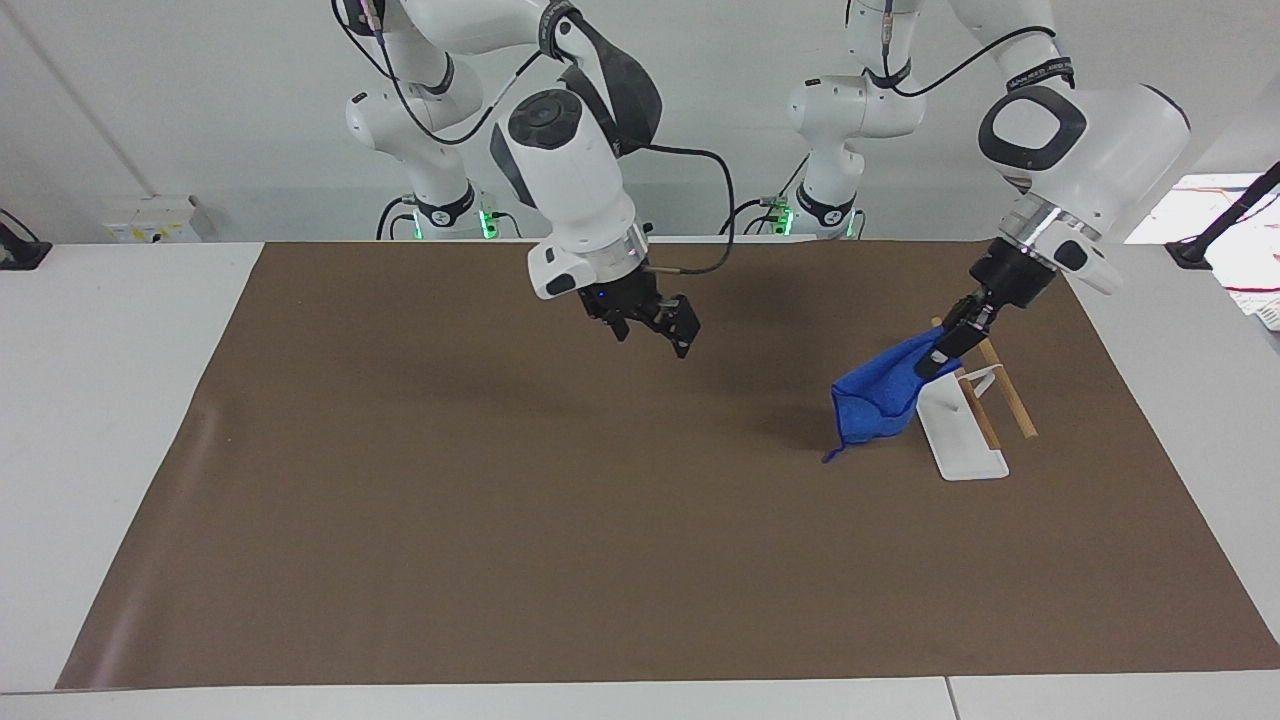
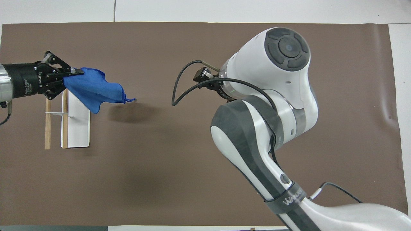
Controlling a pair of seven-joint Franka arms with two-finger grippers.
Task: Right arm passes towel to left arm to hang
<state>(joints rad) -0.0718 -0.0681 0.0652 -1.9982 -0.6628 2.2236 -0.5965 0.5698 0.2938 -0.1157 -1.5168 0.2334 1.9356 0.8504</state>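
Note:
The royal-blue towel (image 1: 880, 400) hangs bunched from my left gripper (image 1: 947, 352), which is shut on its upper edge. It hangs over the brown mat, beside the white rack base (image 1: 965, 440) and above the base's end. Its corner loop cord (image 1: 830, 455) dangles lowest. In the overhead view the towel (image 2: 96, 88) spreads out from the left gripper (image 2: 71, 73) above the rack's wooden rails (image 2: 65, 128). My right gripper (image 1: 662, 326), with its blue light, is open and empty over the mat, well apart from the towel. In the overhead view its own arm partly hides it.
The rack has a white base (image 2: 78, 128) and two wooden rails (image 1: 1005, 395) leaning over it, at the left arm's end of the table. The brown mat (image 1: 500, 500) covers most of the white table. The right arm's elbow (image 2: 285, 54) rises high over the mat.

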